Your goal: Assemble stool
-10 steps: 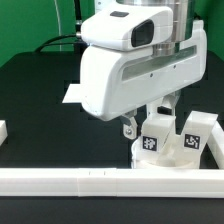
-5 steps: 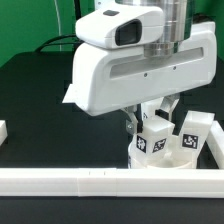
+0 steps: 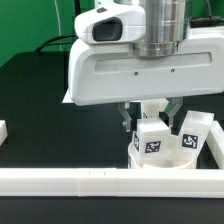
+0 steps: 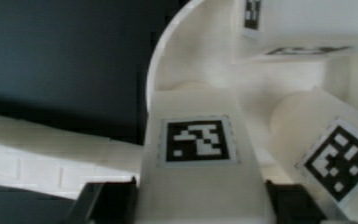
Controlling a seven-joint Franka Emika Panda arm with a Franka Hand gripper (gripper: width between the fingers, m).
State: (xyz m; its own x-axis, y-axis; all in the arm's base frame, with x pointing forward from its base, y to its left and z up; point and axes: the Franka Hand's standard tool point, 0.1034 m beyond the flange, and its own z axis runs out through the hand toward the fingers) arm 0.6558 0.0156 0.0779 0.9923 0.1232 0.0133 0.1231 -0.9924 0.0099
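- While my tool (image 3: 150, 113) hangs straight over the seat (image 3: 165, 160), its fingers (image 3: 127, 117) straddle the upright leg (image 3: 152, 137), closed on its sides as far as I can judge.
- That leg's long axis runs vertically, directly beneath me, foot on the seat near the front rail (image 3: 90, 181).

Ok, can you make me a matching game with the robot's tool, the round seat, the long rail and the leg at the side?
Things:
1. tool
2. round seat
3. long rail
4. side leg

Places or states:
A. lies along the front of the table
B. stands free on the seat, nearer the exterior view's right
C. closed around a tagged leg
D. under all three legs

Pairs: 1-C, 2-D, 3-A, 4-B
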